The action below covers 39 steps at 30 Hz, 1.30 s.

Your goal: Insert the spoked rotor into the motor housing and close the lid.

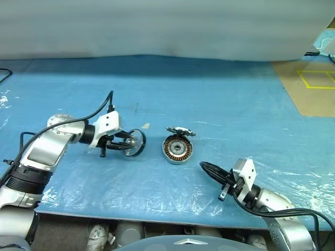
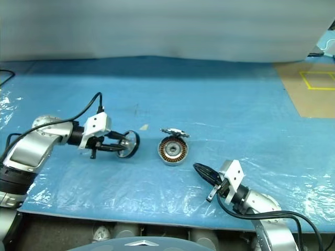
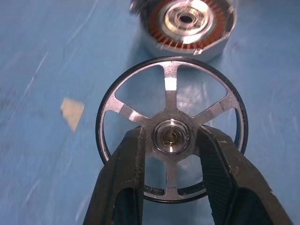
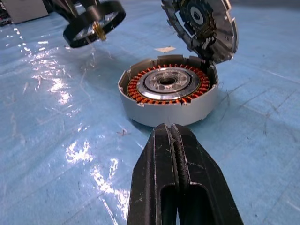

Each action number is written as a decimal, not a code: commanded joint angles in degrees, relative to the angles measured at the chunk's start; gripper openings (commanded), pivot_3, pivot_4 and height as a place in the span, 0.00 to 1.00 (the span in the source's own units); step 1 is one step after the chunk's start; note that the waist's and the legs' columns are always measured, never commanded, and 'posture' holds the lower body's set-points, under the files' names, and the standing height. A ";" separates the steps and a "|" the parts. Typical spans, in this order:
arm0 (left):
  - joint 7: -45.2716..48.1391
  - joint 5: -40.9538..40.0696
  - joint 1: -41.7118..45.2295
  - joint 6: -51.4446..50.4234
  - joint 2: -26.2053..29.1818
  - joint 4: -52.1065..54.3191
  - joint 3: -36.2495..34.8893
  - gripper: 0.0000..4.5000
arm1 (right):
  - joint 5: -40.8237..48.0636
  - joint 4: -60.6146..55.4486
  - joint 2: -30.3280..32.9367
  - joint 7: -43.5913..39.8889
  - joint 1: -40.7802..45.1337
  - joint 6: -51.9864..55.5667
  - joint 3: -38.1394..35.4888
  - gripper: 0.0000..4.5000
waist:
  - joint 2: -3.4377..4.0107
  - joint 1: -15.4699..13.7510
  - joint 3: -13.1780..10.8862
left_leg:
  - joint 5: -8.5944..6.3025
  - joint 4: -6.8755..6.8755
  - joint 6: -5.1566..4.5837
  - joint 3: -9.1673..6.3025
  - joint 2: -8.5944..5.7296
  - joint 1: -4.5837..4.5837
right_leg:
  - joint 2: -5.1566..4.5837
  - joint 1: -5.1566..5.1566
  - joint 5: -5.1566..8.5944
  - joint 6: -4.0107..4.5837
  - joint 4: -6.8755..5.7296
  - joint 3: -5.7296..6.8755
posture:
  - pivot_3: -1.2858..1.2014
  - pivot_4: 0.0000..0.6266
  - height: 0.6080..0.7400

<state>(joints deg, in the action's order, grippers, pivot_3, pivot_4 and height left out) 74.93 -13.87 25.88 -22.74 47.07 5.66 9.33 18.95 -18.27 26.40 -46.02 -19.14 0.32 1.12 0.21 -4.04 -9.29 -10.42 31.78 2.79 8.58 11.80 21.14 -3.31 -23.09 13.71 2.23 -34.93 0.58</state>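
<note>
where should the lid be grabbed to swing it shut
Take the lid by its free upper rim, opposite the hinge, coming from above and behind. It stands open, nearly upright, at the far edge of the housing, ribbed face toward the windings, so the top edge is the exposed part and probably gives the easiest swing down.

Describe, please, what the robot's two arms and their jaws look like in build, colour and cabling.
Both arms are silver-grey metal tubes with black ribbed joint collars. Each wrist carries a white angular block, and a black cable loops along each arm. The left gripper and the right gripper each have two black fingers, long, tapered and matt, with flat inner faces. No markings are legible.
</note>
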 commanded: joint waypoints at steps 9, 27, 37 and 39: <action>5.76 -3.24 8.95 -4.34 -5.34 2.91 8.76 0.29 | -1.79 1.35 0.31 0.25 3.14 -0.58 1.28 0.00 | 0.01 -0.03 0.00 | 0.01 -0.02 0.00 0.00 -0.02 -0.02 | -0.01 0.02 0.00 0.00 -0.01 0.00 | 0.52 0.24 1.00; 7.50 9.00 27.56 9.76 -23.35 -25.96 18.51 0.29 | -2.61 -0.26 -0.09 2.25 2.65 0.19 2.60 0.00 | -0.03 -0.16 -0.02 | 0.03 0.02 0.03 -0.04 -0.06 0.04 | 0.00 0.07 -0.03 -0.02 0.04 0.03 | 0.52 0.24 1.00; 9.14 12.24 26.36 13.35 -22.74 -28.71 18.67 0.29 | -2.29 -1.10 0.40 2.76 2.35 1.51 2.25 0.00 | -0.06 -0.33 -0.04 | 0.03 0.03 0.01 -0.05 -0.05 0.00 | -0.01 0.14 -0.03 -0.02 0.04 0.04 | 0.52 0.24 1.00; 9.38 12.67 25.89 13.57 -22.37 -28.58 18.70 0.29 | -2.24 -1.11 0.51 2.73 2.40 1.72 2.12 0.00 | -0.06 -0.33 -0.03 | 0.03 0.03 0.01 -0.05 -0.04 -0.01 | 0.00 0.14 -0.03 -0.02 0.04 0.04 | 0.52 0.24 1.00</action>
<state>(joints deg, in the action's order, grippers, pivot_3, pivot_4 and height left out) 83.78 -1.91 52.00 -9.78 23.68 -23.50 28.13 15.93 -16.69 26.63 -43.43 -16.71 2.00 3.64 0.15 -4.37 -9.33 -10.39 31.81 2.80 8.53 11.76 21.14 -3.32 -22.95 13.68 2.22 -34.89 0.63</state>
